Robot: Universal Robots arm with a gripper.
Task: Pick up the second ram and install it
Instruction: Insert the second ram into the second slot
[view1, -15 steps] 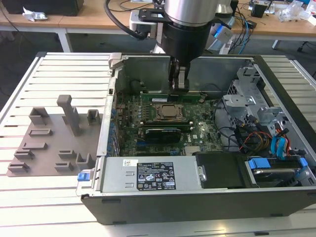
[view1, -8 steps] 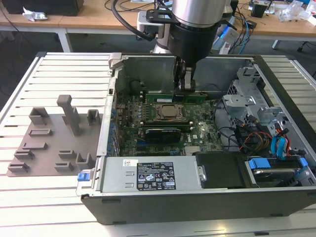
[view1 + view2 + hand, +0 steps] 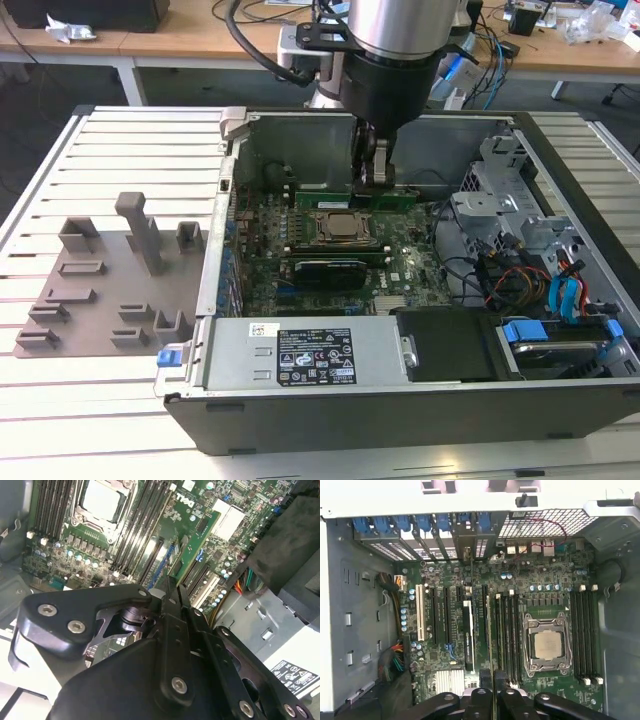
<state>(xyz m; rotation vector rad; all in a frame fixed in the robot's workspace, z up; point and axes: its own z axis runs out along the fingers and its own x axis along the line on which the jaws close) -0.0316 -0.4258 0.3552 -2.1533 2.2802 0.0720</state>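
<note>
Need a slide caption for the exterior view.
Gripper holds the ram over the motherboard, inside the open case.

The second ram (image 3: 330, 197) and motherboard (image 3: 402, 266) are green, the end effector (image 3: 375, 180) black.

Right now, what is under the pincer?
Gripped in the pincer, the second ram stands over the memory slots beside the processor socket. Its lower edge is hidden.

Upright arm (image 3: 395, 45), tool (image 3: 376, 180) straight down, fingers (image 3: 172, 627) tight together
</note>
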